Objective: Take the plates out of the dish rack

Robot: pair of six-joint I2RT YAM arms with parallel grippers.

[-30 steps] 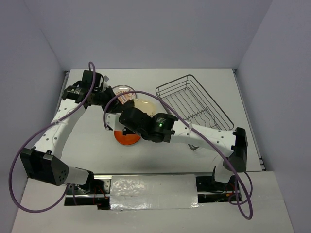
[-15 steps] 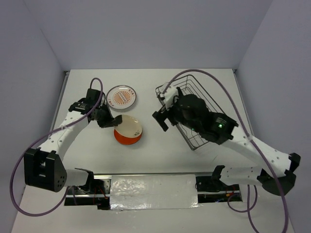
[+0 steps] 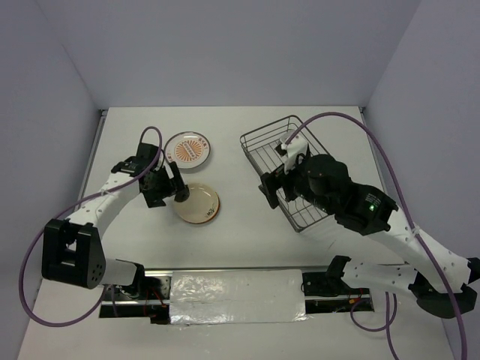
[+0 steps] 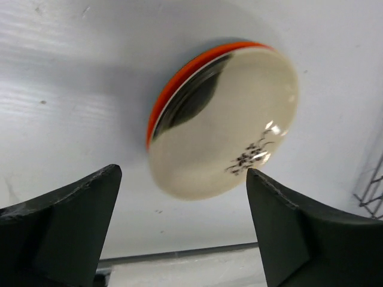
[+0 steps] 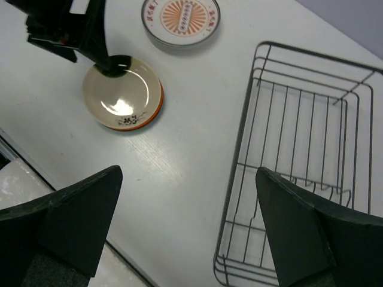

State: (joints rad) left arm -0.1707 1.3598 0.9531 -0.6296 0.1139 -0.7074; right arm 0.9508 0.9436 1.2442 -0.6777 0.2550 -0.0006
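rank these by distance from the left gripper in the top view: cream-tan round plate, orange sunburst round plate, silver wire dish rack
From the left gripper:
1. cream-tan round plate, at its fingertips.
2. orange sunburst round plate, farther back on the table.
3. silver wire dish rack, across on the right.

white table point(image 3: 240, 127), shiny foil strip point(image 3: 236, 296), pale walls point(image 3: 225, 45)

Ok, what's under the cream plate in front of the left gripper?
An orange plate lies under the cream plate, the two stacked. Only its orange rim shows along one side. Its face and any pattern are covered.
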